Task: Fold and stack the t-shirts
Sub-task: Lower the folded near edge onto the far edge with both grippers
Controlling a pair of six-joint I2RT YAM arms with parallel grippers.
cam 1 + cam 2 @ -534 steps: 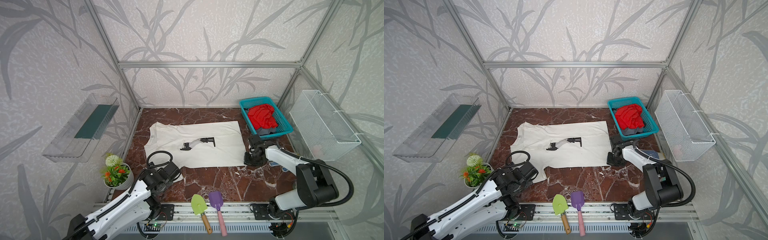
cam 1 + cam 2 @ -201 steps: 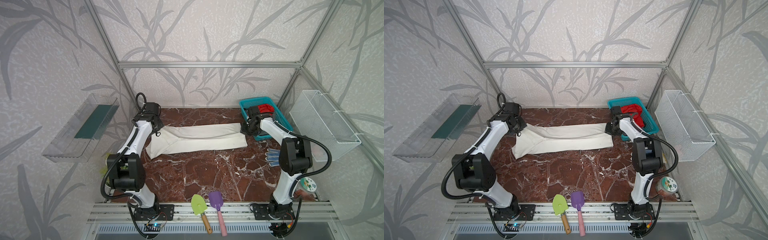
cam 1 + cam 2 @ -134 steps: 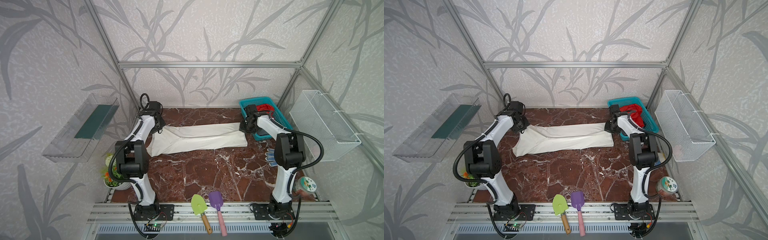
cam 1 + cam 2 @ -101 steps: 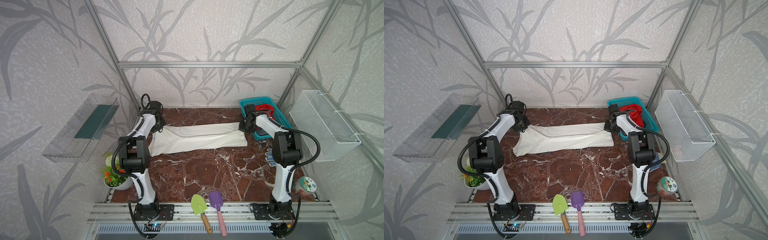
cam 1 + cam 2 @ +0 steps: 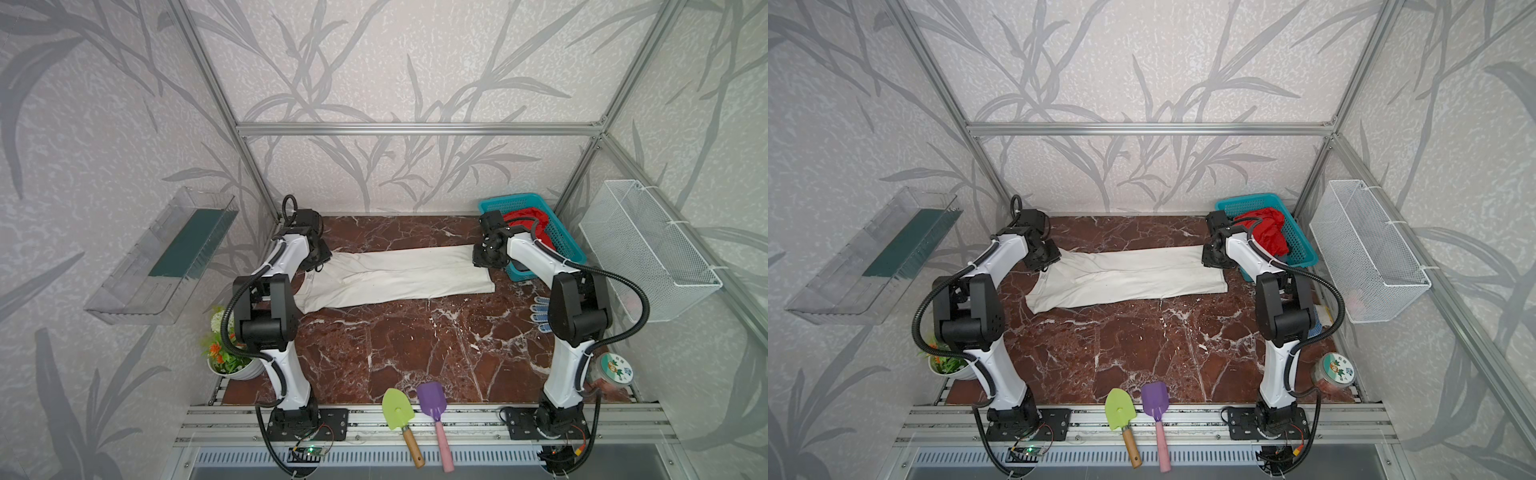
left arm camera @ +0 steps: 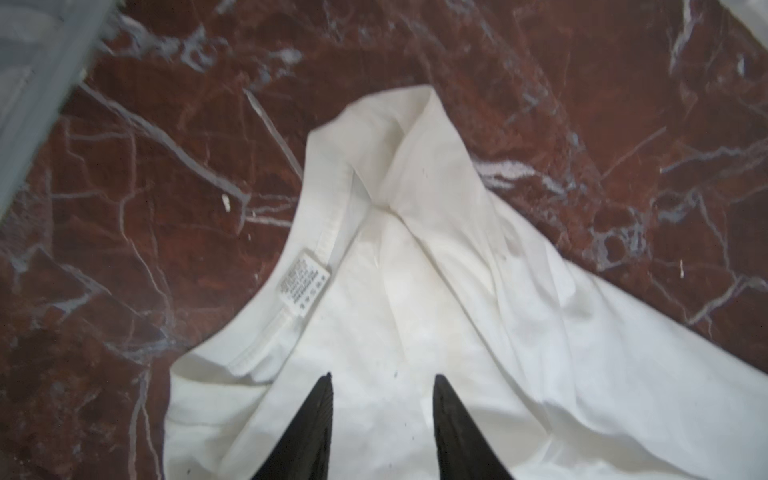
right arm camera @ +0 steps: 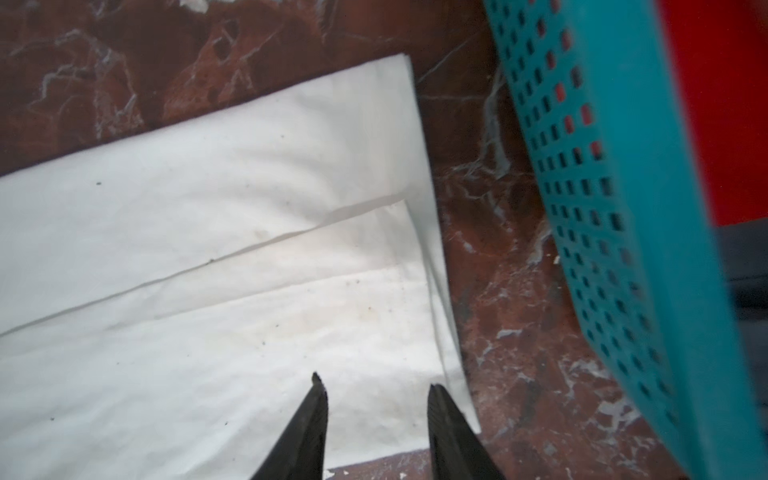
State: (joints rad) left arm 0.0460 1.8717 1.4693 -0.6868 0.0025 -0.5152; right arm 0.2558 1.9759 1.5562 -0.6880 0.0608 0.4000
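left end effector (image 6: 382,376), right end effector (image 7: 374,381) newly parted; shirt (image 5: 395,278) front hidden

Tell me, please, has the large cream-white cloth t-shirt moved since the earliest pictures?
Yes: the t-shirt folded rearward, its near edge farther from the front aluminium rail.

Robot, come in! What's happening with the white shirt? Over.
Both open: left gripper above the collar end, right gripper above the opposite end. White t-shirt folded into a long strip, flat. Teal basket close beside right gripper.
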